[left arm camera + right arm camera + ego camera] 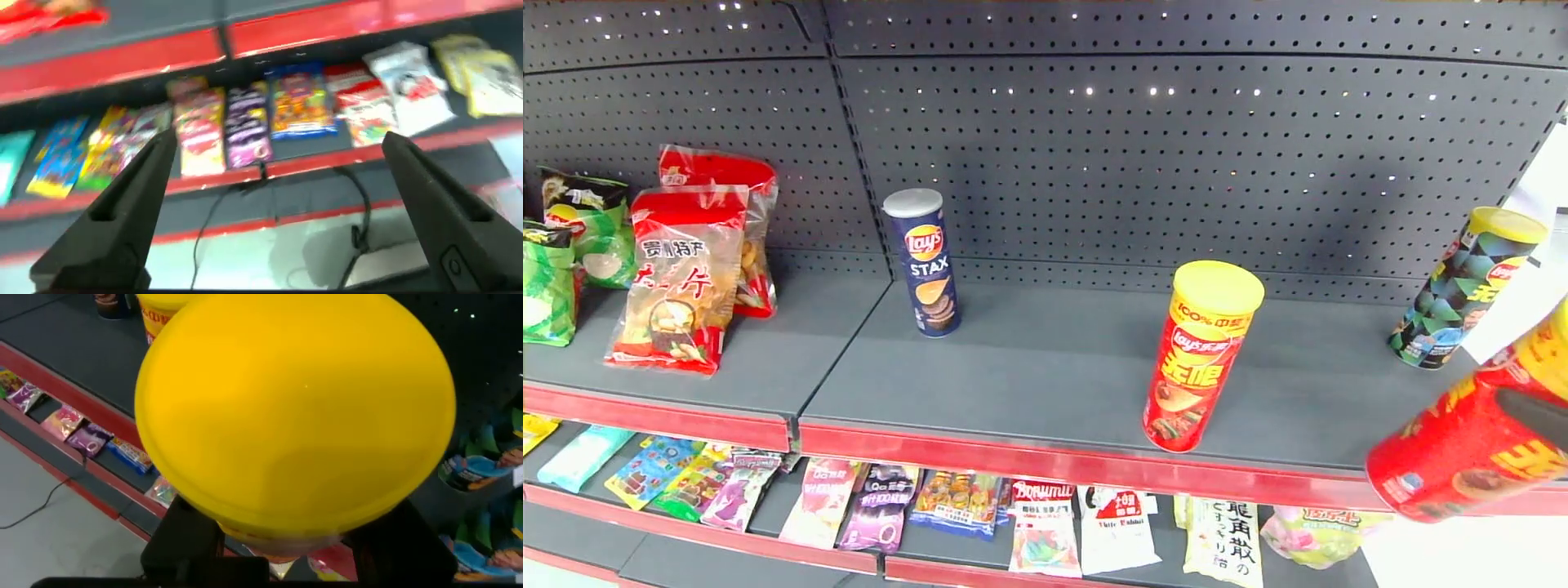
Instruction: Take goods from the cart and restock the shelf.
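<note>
My right gripper (1534, 418) is shut on a red chip can with a yellow lid (1462, 449). It holds the can tilted at the far right, in front of the shelf's red front edge. In the right wrist view the can's yellow lid (294, 408) sits close to the camera, between the right gripper (294, 557) fingers. On the grey shelf board (1045, 359) another red can (1202, 355) stands upright near the front edge. My left gripper (279, 139) is open and holds nothing, and it faces the lower shelf's snack packets (245, 122).
A blue chip can (923, 261) stands at the shelf's back left, and a dark patterned can (1466, 286) at the back right beside a white sheet (1523, 294). Red snack bags (678, 278) and green bags (564, 261) fill the left bay. Several packets (1045, 523) lie on the lower shelf.
</note>
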{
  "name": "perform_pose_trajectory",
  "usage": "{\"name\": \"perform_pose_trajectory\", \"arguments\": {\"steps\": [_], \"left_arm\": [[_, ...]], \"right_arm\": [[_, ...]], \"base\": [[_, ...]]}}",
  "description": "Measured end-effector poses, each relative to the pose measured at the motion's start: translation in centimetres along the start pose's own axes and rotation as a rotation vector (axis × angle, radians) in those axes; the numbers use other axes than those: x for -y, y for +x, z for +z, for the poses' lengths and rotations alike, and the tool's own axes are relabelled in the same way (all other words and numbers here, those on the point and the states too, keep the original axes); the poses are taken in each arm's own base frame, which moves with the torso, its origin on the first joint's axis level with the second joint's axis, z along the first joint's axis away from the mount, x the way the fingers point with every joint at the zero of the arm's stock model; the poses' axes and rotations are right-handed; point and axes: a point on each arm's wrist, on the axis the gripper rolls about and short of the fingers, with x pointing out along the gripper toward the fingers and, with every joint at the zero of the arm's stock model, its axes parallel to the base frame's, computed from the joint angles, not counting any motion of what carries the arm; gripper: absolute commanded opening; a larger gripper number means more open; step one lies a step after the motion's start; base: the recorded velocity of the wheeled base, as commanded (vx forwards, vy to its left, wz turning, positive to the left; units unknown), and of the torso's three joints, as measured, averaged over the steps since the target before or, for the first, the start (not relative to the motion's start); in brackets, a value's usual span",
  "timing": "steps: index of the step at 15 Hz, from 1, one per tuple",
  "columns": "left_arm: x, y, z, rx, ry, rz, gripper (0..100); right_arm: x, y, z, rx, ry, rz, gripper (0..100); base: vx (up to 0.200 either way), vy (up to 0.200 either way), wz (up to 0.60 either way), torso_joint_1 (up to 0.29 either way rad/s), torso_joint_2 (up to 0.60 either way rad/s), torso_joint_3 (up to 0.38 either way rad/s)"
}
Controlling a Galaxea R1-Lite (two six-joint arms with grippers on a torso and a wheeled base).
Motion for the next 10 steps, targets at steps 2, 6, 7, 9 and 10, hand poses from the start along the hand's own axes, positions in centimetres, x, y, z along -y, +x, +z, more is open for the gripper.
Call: {"name": "perform_pose_trajectory", "arguments": {"steps": [2, 6, 7, 9, 10], "left_arm": [[0.2, -0.4, -0.3, 0.022, -0.046, 0.067, 100], [0.6, -0.3, -1.8, 0.134, -0.066, 0.029, 100], [0.6, -0.3, -2.0, 0.14, -0.068, 0.036, 100], [0.6, -0.2, -2.2, 0.156, -0.081, 0.044, 100], [0.6, -0.1, -1.8, 0.226, -0.093, 0.044, 100]], "right_arm": [[0.4, 2.1, 1.0, -0.018, 0.008, 0.013, 0], [1.0, 5.5, 2.0, -0.078, 0.086, 0.017, 0], [1.1, 6.0, 2.0, -0.093, 0.089, 0.018, 0], [1.1, 6.5, 1.8, -0.107, 0.091, 0.022, 0], [1.1, 6.6, 1.8, -0.112, 0.092, 0.022, 0]], "base": [[0.0, 0.0, 0.0, 0.0, 0.0, 0.0], [0.0, 0.0, 0.0, 0.0, 0.0, 0.0], [0.0, 0.0, 0.0, 0.0, 0.0, 0.0], [0.0, 0.0, 0.0, 0.0, 0.0, 0.0], [0.0, 0.0, 0.0, 0.0, 0.0, 0.0]]}}
